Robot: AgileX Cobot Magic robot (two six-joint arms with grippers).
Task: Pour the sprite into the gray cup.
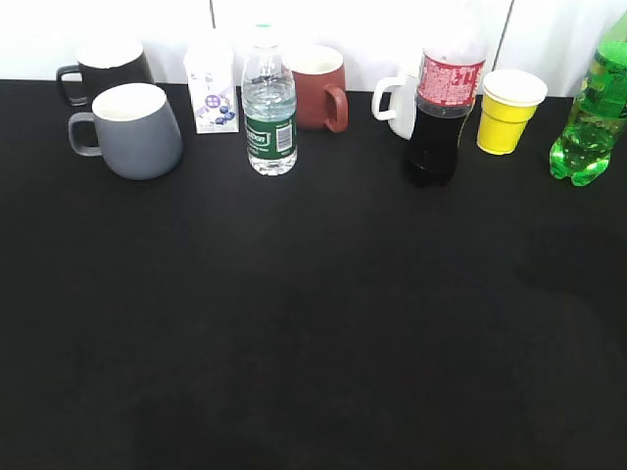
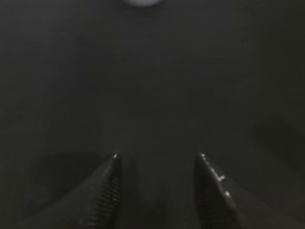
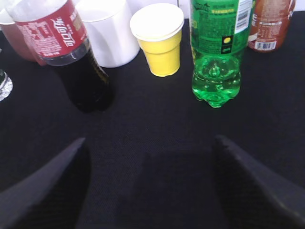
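The sprite (image 1: 591,116), a bright green bottle with a lobed base, stands upright at the far right edge of the black table. It also shows in the right wrist view (image 3: 218,52), ahead of my right gripper (image 3: 150,143), which is open and empty over bare cloth. The gray cup (image 1: 137,129) stands at the back left, handle to the left. My left gripper (image 2: 157,155) is open and empty over dark cloth; a pale blurred object (image 2: 140,2) sits at the top edge of its view. Neither gripper shows in the exterior view.
Along the back stand a black mug (image 1: 106,65), a small carton (image 1: 212,82), a clear water bottle (image 1: 269,108), a dark red mug (image 1: 317,88), a white mug (image 1: 399,103), a cola bottle (image 1: 441,108), a yellow cup (image 1: 508,111) and a brown bottle (image 3: 272,24).
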